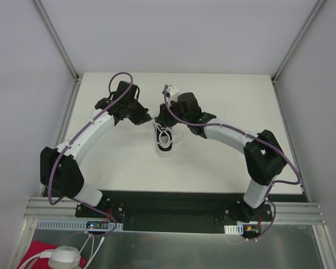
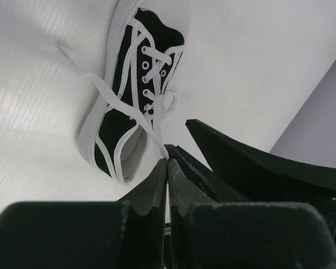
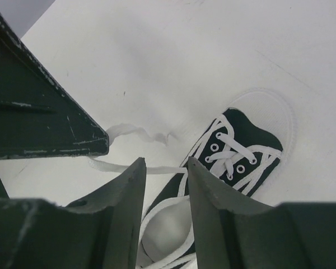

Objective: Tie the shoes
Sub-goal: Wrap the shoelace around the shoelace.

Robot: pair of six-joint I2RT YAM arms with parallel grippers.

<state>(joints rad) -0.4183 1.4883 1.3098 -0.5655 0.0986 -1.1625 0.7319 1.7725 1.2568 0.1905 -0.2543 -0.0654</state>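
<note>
The top camera sits above and behind both arms, looking down on the table from well off. The left wrist camera rides behind the left gripper, close, with the sneaker just ahead of its tips. The right wrist camera looks past the right gripper at the same sneaker, just beyond the fingers. All three views share that shoe
</note>
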